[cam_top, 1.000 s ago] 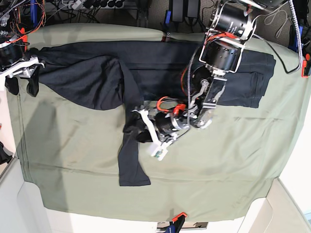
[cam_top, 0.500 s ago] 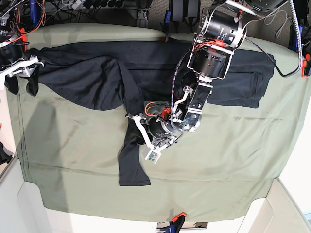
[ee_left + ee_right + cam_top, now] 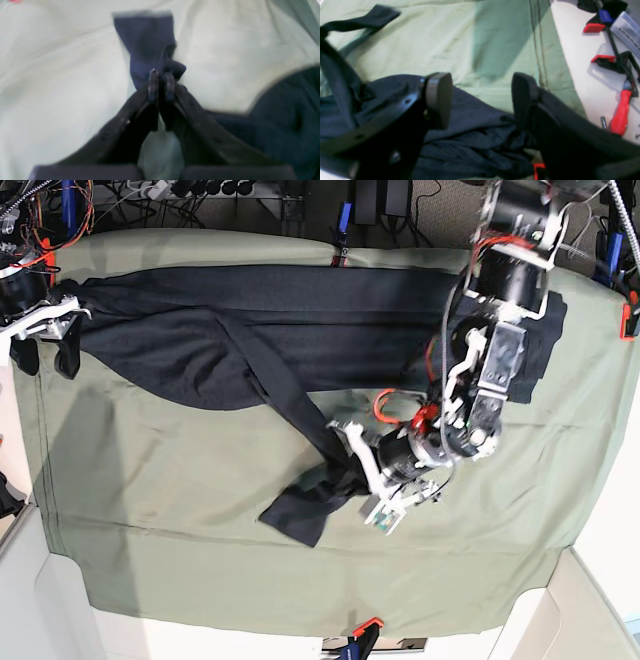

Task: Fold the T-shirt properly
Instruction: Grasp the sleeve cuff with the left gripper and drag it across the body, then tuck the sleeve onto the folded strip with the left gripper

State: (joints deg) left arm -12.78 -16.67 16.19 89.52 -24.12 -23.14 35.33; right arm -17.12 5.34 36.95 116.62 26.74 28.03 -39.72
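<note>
Left gripper [image 3: 160,83] jaws are pinched on a sleeve of the T-shirt [image 3: 300,330]; right gripper [image 3: 480,100] gapes wide. I see the shirt sprawled along the table's far edge, already folded into a long narrow band.

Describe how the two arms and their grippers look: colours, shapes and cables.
The left arm is built of black cylindrical motor housings with silver brackets; red and white cables run along it, and white plastic parts sit near its wrist. The left gripper has slim dark fingers with rounded tips. The right gripper is black, with thick rounded pads. In the base view its mount is white.
</note>
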